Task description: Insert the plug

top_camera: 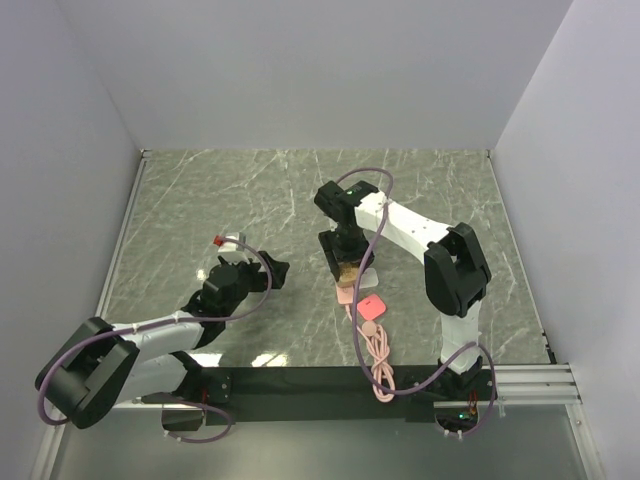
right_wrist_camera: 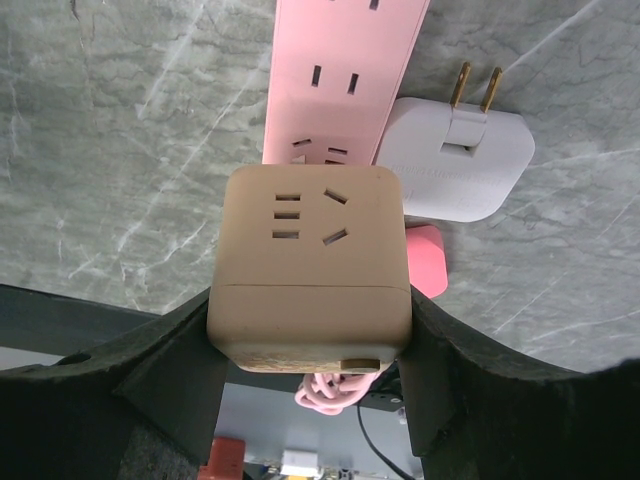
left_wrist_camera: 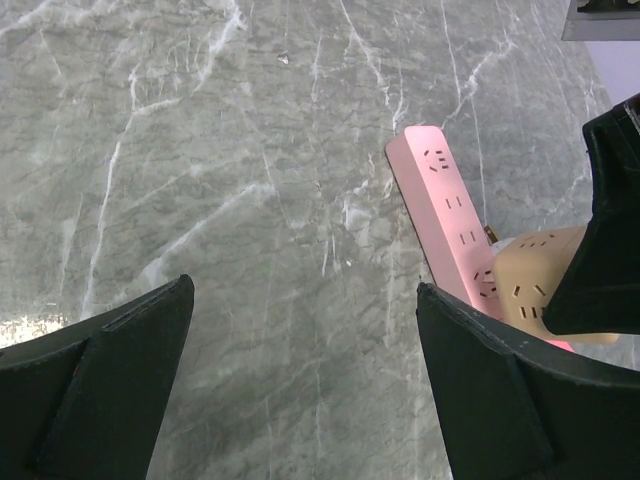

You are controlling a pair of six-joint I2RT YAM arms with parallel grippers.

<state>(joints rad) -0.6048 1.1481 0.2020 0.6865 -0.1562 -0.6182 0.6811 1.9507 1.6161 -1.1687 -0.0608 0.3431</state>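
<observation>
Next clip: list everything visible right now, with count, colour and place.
tan cube: one, tan, over the power strip, in the right gripper
power strip: one, pale pink, mid-table
cord: one, pink, running to the near edge
white adapter: one, white, two prongs, beside the strip
plug: one, coral pink, flat beside the cord
table: one, grey-green marble
left gripper: open, empty, above bare table
right gripper: clamped on the tan cube

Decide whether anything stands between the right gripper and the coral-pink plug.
Yes. The right gripper is shut on the tan socket cube, which fills its jaws over the pink power strip. The coral-pink plug lies on the table just past the cube's corner, partly hidden by it.
</observation>
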